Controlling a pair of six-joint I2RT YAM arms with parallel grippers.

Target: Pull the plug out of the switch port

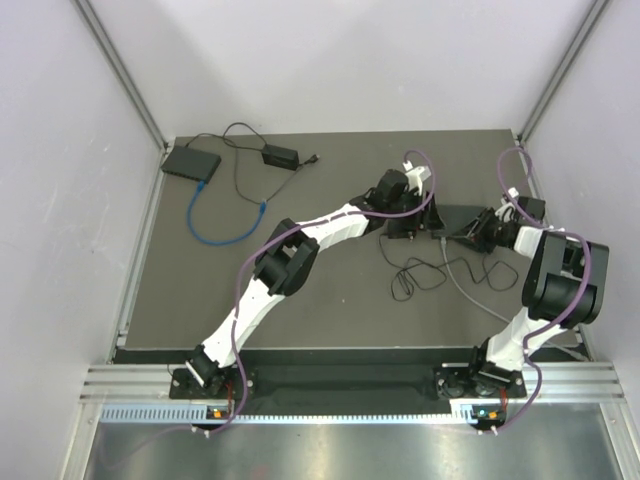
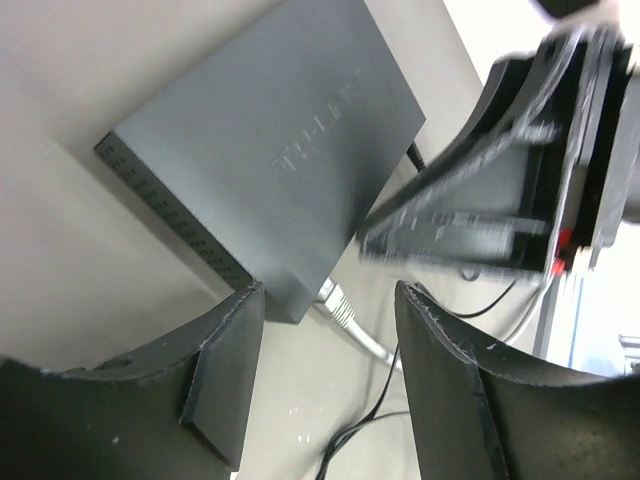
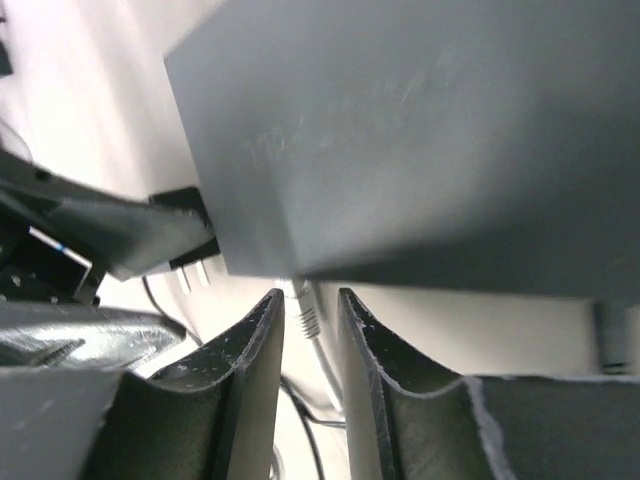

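Tabletop, dark grey and walled in white, seen from above with two robot arms bolted at its near edge. The left arm, white with black joints, reaches diagonally to the right of centre. The right arm folds back on itself at the right edge.

Between the two wrists lies the switch, right of centre on the table. It is a flat, dark grey rectangular box with faint raised lettering on its lid and a row of small vent holes along one side.

The left gripper hovers at one corner of the switch with its two black fingers spread wide and nothing between the pads. The right gripper comes in from the opposite side, its fingers only a narrow slit apart.

A loose black cable coils on the table just in front of the switch. A grey cable runs from the same edge.

The plug is small, pale and ribbed at its collar. It sits in a port at the switch's edge, on the end of the grey cable. In the right wrist view it shows inside the slit between the right fingers, not visibly pinched.

Far left at the back lie a second switch, a blue cable and a power adapter.
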